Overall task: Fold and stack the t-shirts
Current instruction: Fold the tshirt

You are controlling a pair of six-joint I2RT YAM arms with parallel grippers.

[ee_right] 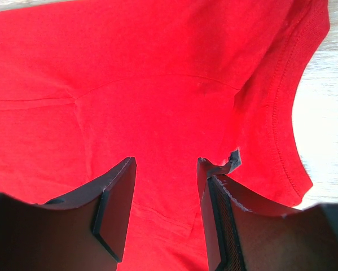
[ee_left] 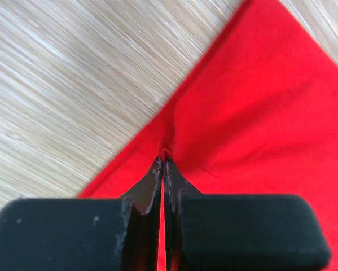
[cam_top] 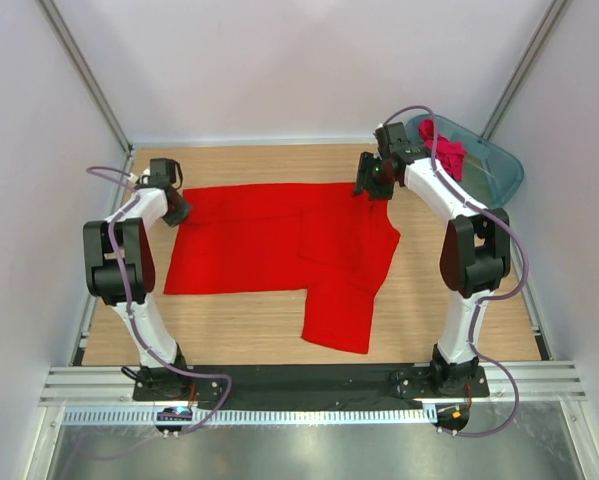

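Note:
A large bright red t-shirt (cam_top: 279, 240) lies spread on the wooden table, one sleeve hanging toward the near edge. My left gripper (cam_top: 176, 210) is at its back left corner, shut on a small pinch of the shirt's edge (ee_left: 164, 161). My right gripper (cam_top: 372, 185) hovers open over the back right part of the shirt, next to the neckline (ee_right: 281, 113). In the right wrist view its fingers (ee_right: 166, 164) stand apart with only red cloth (ee_right: 157, 84) beneath them. A darker crimson-pink t-shirt (cam_top: 447, 152) sits bunched in the teal tub.
The translucent teal plastic tub (cam_top: 499, 170) stands at the back right corner, just behind the right arm. Bare wood (cam_top: 229, 340) shows along the near side and at the far left. Grey walls enclose the table on three sides.

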